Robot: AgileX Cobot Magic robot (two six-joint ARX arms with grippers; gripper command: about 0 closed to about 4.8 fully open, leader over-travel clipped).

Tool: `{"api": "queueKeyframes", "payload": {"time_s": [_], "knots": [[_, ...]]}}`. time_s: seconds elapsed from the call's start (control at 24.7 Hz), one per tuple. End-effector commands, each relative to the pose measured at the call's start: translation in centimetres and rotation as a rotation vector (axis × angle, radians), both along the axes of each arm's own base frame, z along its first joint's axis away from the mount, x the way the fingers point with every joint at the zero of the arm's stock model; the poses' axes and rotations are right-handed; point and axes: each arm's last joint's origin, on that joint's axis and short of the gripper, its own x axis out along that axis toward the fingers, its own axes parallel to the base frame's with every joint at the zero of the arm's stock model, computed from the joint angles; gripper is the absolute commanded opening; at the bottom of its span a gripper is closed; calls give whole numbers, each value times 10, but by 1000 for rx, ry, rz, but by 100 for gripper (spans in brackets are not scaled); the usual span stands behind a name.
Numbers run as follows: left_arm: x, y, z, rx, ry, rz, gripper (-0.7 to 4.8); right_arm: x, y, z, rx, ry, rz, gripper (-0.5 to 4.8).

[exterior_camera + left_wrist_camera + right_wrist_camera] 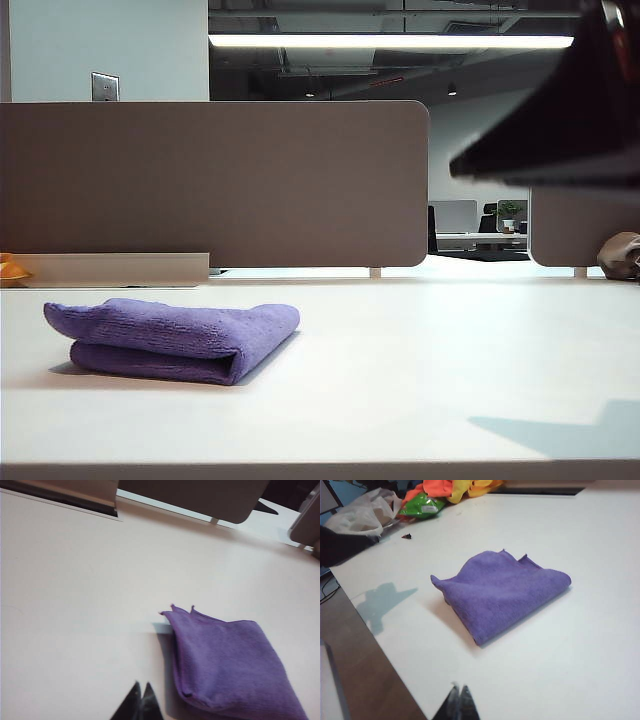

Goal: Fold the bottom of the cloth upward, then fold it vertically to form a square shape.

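The purple cloth (175,340) lies folded into a thick, roughly square pad on the white table, left of centre in the exterior view. My left gripper (141,685) hovers above the table beside the cloth (230,665), its two dark fingertips pressed together and holding nothing. My right gripper (459,688) is shut as well and empty, raised over the table's front edge with the cloth (500,592) lying ahead of it. A dark blurred piece of the right arm (560,110) fills the upper right of the exterior view.
Grey partition panels (210,180) stand along the table's back. A brown-grey lumpy object (620,255) sits at the far right. An orange object (12,270) lies at the far left edge. Plastic bags (362,515) and bright cloths (450,487) crowd one table corner.
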Motion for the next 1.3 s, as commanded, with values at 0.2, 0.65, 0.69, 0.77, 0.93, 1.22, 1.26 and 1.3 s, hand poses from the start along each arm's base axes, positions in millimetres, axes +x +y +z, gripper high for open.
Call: {"api": "queueKeyframes", "payload": {"time_s": [0.2,0.65,0.69,0.77,0.93,1.22,1.26,1.3], "knots": [[1,2,-9,58,14,61,-5,-2,-4,-16,-38,18,-49,-6],[1,4,-24,74,80,116,-4,-3,-8,-25,-179,5,-98,-6],[1,4,-24,70,82,119,-4,-2,-8,-26,-204,-4,-111,-6],[1,4,-23,56,84,122,-4,-2,-10,-27,-230,-13,-145,-6],[1,4,-24,57,85,122,-4,1,-13,-27,-272,-37,-305,-6],[1,4,-24,58,85,123,-4,-1,-21,-40,-431,22,-419,-6],[1,4,-24,58,85,123,-4,-2,-22,-42,-447,33,-416,-6],[1,4,-24,58,85,123,-4,-2,-22,-42,-453,37,-415,-6]]}}
